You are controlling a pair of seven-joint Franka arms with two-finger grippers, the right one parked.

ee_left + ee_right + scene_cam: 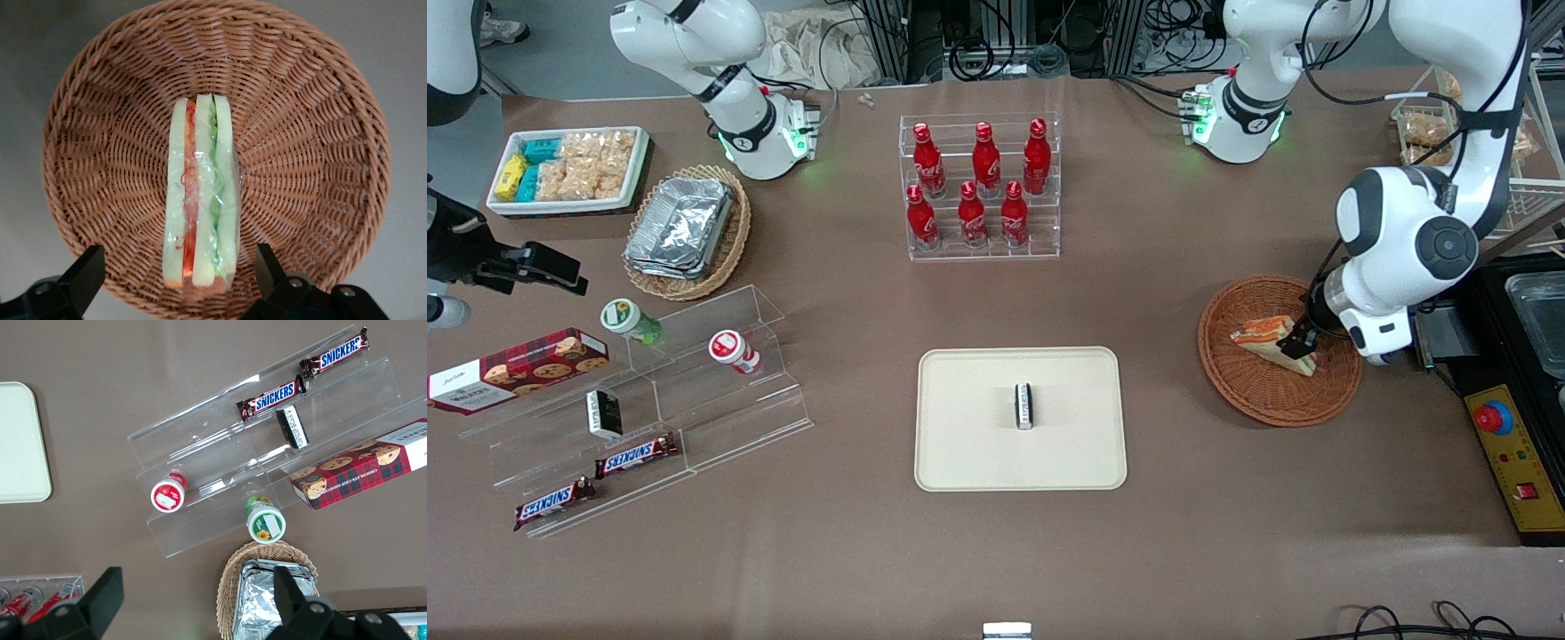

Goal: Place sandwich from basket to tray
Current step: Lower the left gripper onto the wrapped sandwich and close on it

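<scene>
Wrist view: gripper fingers apparently straddle sandwich in basket.

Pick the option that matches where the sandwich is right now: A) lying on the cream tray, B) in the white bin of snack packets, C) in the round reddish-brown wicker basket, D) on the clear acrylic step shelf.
C: the sandwich lies in the reddish-brown wicker basket, with the left arm's hand open, one finger on each side of it.
</scene>
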